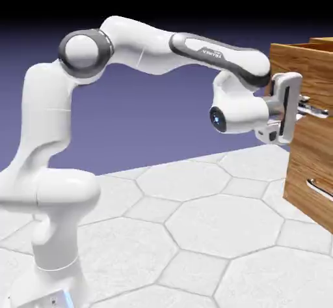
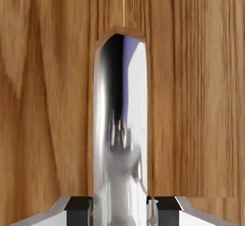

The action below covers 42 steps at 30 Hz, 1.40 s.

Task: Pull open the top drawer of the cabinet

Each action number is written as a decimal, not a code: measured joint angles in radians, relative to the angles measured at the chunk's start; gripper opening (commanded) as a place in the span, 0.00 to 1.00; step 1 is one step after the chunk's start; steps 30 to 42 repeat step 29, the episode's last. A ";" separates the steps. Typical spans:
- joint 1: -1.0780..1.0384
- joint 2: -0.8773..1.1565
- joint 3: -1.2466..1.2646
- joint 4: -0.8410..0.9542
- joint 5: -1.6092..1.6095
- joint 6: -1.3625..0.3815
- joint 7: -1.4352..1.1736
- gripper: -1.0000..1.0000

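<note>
1. Exterior view's left: my base [image 1: 51, 295] stood at the bottom. It bore a few small dark marks, too small to read.
2. Middle: my forearm [image 1: 133, 43] reached toward the right. Its grey strip [image 1: 207, 49] carried inverted lettering, apparently "FRANKA"; too small to be certain. No other writing could be read.
3. Right of that: my hand [image 1: 305, 109] was clenched on the silver bar handle [image 2: 119, 139]. In the hand view, one fingertip lay on each side of the bar.
4. Far right: the top drawer [image 1: 304, 72] formed the upper front of the wood-grain cabinet [image 1: 324, 40], with the lower handle [image 1: 319, 189] beneath, untouched.
5. Progress: reach and grasp done. The top front stood out from the front below, so I judged that the drawer was already partly open; exact amount could not be told. Left to do: draw the drawer out further, keeping the grip.
</note>
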 measured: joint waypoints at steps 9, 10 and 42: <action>0.322 -0.041 -0.310 -0.096 0.007 -0.011 -0.046 0.00; 0.334 -0.006 -0.331 -0.105 -0.003 -0.022 -0.004 0.00; 0.657 0.391 -0.703 -0.434 -0.124 -0.172 0.395 1.00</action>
